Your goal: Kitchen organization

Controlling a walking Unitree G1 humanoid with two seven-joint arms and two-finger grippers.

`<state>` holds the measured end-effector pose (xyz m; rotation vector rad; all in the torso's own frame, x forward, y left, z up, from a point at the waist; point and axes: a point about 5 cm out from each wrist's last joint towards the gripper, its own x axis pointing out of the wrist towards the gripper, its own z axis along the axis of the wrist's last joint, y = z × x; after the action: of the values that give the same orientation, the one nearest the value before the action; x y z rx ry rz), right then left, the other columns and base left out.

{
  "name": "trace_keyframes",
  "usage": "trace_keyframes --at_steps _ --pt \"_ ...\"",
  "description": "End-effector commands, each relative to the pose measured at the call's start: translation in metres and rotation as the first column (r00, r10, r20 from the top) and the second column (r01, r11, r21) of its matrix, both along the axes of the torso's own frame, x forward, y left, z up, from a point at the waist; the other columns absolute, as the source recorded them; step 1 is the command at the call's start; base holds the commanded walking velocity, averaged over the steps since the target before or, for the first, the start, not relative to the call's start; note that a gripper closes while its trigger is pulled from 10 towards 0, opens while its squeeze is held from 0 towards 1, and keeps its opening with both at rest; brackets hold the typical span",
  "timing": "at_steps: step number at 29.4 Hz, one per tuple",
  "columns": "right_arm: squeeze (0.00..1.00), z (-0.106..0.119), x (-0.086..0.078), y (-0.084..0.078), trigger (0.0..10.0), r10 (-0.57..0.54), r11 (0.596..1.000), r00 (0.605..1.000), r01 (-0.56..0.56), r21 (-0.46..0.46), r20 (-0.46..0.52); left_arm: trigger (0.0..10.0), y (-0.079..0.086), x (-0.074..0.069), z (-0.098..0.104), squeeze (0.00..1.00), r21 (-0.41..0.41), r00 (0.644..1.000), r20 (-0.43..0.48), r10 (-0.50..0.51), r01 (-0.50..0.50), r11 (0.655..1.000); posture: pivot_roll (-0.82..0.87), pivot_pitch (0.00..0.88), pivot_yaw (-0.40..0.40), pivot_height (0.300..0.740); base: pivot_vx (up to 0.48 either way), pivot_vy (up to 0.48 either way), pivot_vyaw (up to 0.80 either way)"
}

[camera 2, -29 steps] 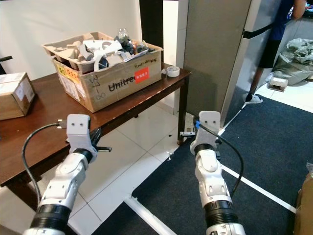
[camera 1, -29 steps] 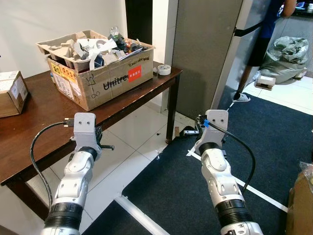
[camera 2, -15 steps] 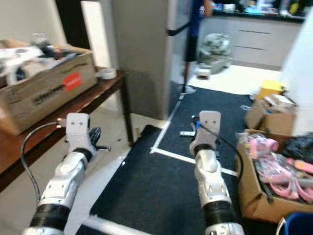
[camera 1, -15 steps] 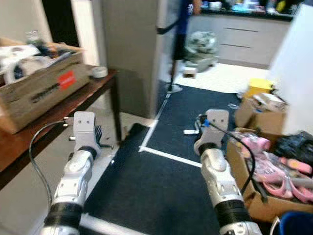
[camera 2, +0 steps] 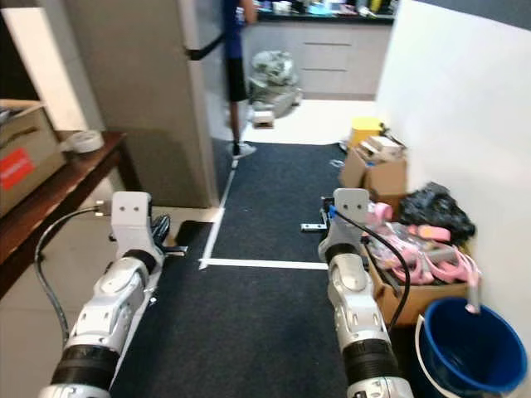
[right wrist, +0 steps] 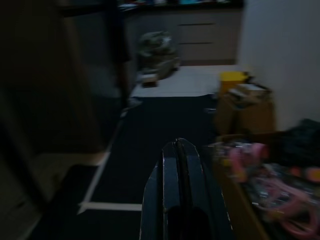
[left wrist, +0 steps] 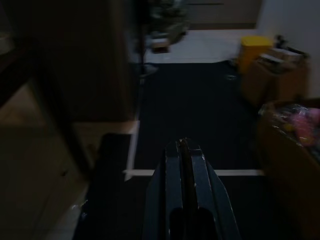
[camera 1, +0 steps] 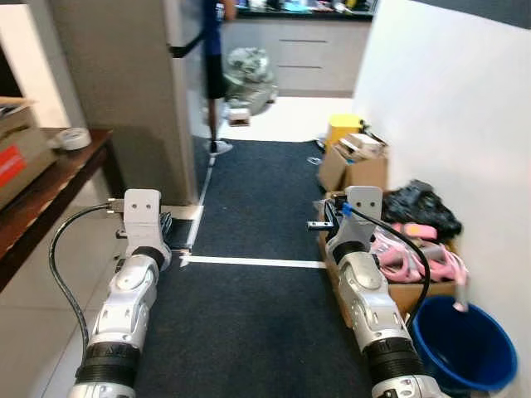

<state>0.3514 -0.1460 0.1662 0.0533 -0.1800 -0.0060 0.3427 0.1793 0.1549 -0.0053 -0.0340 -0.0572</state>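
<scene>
Both arms are held forward at waist height over a dark carpet (camera 1: 257,215). My left gripper (left wrist: 183,144) is shut with nothing in it, its black fingers pressed together. My right gripper (right wrist: 178,143) is shut and empty too. In the left eye view the left gripper (camera 1: 165,225) hangs near the carpet's left edge and the right gripper (camera 1: 328,217) beside a box of pink items (camera 1: 411,259). Grey kitchen cabinets (camera 1: 311,54) stand at the far end of the carpet.
A wooden table (camera 1: 46,186) with a tape roll (camera 1: 73,138) and a cardboard box (camera 1: 12,153) is at the left. A grey fridge (camera 1: 124,83) stands beyond it, with a person (camera 1: 214,66) behind. Cardboard boxes (camera 1: 353,166), a blue bucket (camera 1: 465,352) and a white wall (camera 1: 448,108) line the right.
The camera has swung to the right: the table slid to the left edge, and the white wall, boxes and blue bucket came into view. Both arms keep the same pose.
</scene>
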Motion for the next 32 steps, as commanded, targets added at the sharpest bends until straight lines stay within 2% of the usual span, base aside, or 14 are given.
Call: trace_keyframes --at_steps 1,5,14,21,23,28,32 --pt "0.0 -0.0018 -0.0005 -0.0027 10.0 -0.01 1.0 1.0 0.01 0.01 -0.008 10.0 0.0 -0.0005 -0.002 0.0 0.004 1.0 -0.011 -0.005 0.005 1.0 -0.03 0.052 0.004 0.74 0.0 0.0 -0.8" --pt "0.0 -0.0018 -0.0005 -0.0028 10.0 -0.012 1.0 1.0 0.012 0.009 -0.008 10.0 0.0 -0.0005 -0.002 0.0 0.003 1.0 -0.011 -0.005 0.005 1.0 -0.03 0.052 0.004 0.74 0.0 0.0 -0.61" --pt "0.0 -0.0023 -0.0006 -0.0027 10.0 -0.014 1.0 1.0 0.014 0.011 -0.01 10.0 0.0 -0.0006 -0.002 0.0 0.002 1.0 -0.01 -0.004 0.004 1.0 -0.03 0.053 0.004 0.74 0.0 0.0 0.0" --pt "0.0 -0.0012 -0.0005 -0.0017 10.0 -0.018 1.0 1.0 0.018 -0.019 -0.003 10.0 -0.0001 0.0 -0.0007 0.0 0.001 1.0 -0.005 -0.001 0.001 1.0 -0.03 0.053 0.004 0.74 0.0 0.0 0.0" --pt "0.0 0.0006 -0.0008 0.0004 10.0 -0.012 0.998 1.0 0.013 -0.061 0.014 10.0 -0.0003 0.0004 0.0011 0.0 0.0 1.0 0.007 0.0 0.0 1.0 -0.03 0.053 0.004 0.74 0.0 0.0 0.0" --pt "0.0 0.0013 -0.0014 0.0018 10.0 -0.013 0.998 1.0 0.014 -0.063 0.02 10.0 -0.0008 0.0009 0.0043 0.0 0.006 0.999 0.032 -0.001 0.001 1.0 -0.03 0.053 0.004 0.74 0.0 0.0 0.0" --pt "0.0 0.0012 -0.0015 0.0018 10.0 -0.012 0.998 1.0 0.013 -0.064 0.019 10.0 0.0002 0.0018 0.0043 0.0 0.005 1.0 0.027 0.005 -0.006 1.0 -0.03 0.053 0.004 0.74 0.48 0.0 0.0"
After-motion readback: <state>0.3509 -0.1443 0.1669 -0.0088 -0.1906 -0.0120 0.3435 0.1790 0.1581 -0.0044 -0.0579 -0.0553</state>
